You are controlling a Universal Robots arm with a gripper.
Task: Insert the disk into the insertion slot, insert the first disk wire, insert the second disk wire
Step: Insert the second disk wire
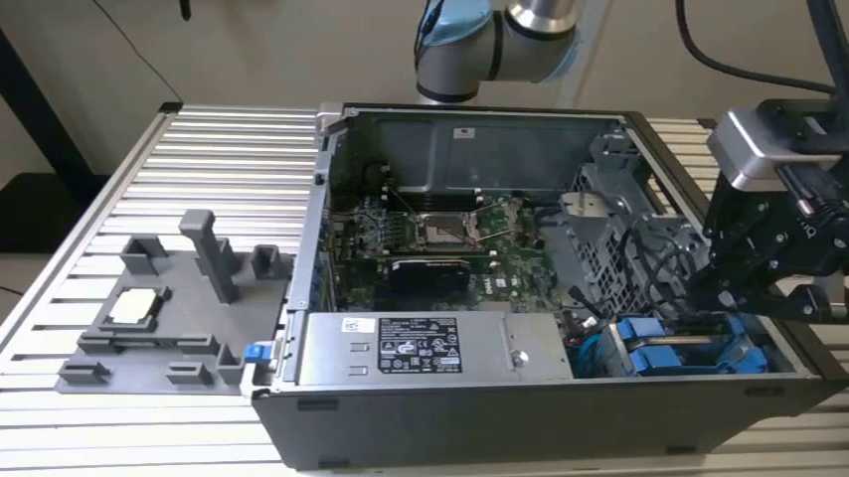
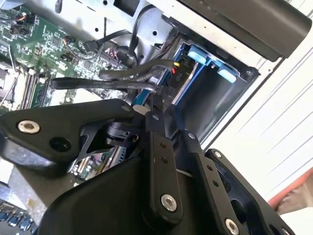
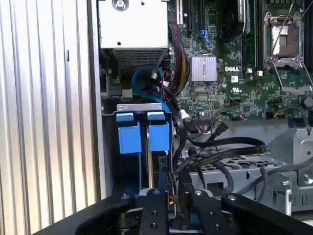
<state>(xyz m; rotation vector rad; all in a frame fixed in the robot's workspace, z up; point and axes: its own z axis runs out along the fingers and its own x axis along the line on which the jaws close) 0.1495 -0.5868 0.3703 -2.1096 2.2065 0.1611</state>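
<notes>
While the arm hung over the open PC case [image 1: 318,298], we logged the ext. view first: gripper [image 1: 738,294] down at the drive bay on the exterior view's right, just above the blue carriers. The disk [image 1: 670,358] sat in its blue frame already down in the bay, beside a second blue carrier. Grey power-supply box [image 1: 431,348] lay nearer the exterior view's left, apart from the bay. A grey fixture tray [image 1: 159,318] sat outside the case, untouched.

Second wrist view: gripper [image 2: 154,110] fingers close together around a black wire [image 2: 105,84] near its connector end, right by the disk [image 2: 188,81] edge. We judged it clenched on the wire, but contact was partly hidden.

First wrist view: two blue carrier tabs side by side, disk [image 3: 159,137] in the slot nearest the cable bundle [image 3: 215,152]; gripper [image 3: 173,188] just below them.

Handling, our judgement: disk stiff, fairly heavy, shock-sensitive; best held by carrier frame edges, not label face. Wire soft, springy; connector body is the firm spot to hold, pins fragile if skewed.
</notes>
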